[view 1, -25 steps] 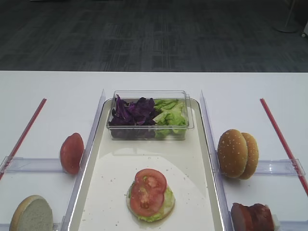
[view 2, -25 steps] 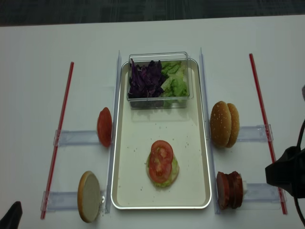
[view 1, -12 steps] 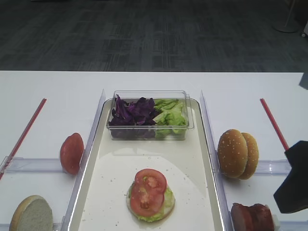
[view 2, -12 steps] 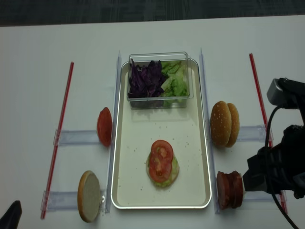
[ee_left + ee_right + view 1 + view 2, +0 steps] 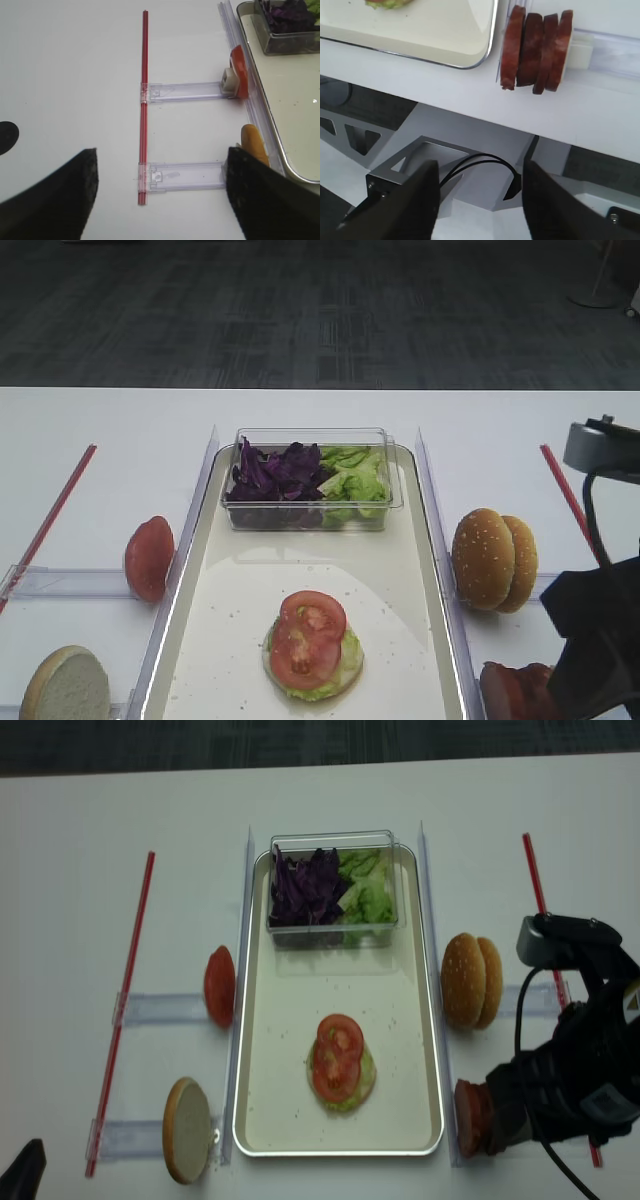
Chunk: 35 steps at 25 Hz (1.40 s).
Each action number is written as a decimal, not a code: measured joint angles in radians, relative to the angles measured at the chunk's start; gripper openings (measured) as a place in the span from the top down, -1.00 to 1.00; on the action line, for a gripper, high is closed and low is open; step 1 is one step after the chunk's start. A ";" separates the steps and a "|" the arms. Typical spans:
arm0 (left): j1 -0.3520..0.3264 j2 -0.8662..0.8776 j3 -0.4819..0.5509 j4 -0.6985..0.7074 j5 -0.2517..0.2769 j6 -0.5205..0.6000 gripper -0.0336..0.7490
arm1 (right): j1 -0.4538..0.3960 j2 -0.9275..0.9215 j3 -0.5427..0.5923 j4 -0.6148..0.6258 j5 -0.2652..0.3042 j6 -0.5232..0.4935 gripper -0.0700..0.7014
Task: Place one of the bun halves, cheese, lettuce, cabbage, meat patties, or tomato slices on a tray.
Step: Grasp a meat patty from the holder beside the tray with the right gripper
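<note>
Now my right hand hangs partly open, empty, near the patties. They stand on edge, tightly packed. I could pinch two or topple them.

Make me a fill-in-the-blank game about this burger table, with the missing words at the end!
1. On top of the stack on the tray lie two ____ slices.
2. The clear box holds purple cabbage beside green ____.
3. The right gripper has its jaws ____, with nothing between them.
4. In the right wrist view, ____ meat patties stand on edge in a row.

Missing words: tomato; lettuce; open; four
</note>
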 joint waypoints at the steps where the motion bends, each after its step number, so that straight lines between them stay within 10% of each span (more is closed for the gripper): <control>1: 0.000 0.000 0.000 0.000 0.000 0.000 -0.34 | 0.007 0.010 0.000 0.000 0.000 0.007 -0.24; 35: 0.000 0.000 0.000 0.022 0.000 -0.026 -0.34 | 0.095 0.367 -0.049 -0.070 -0.239 0.024 -0.20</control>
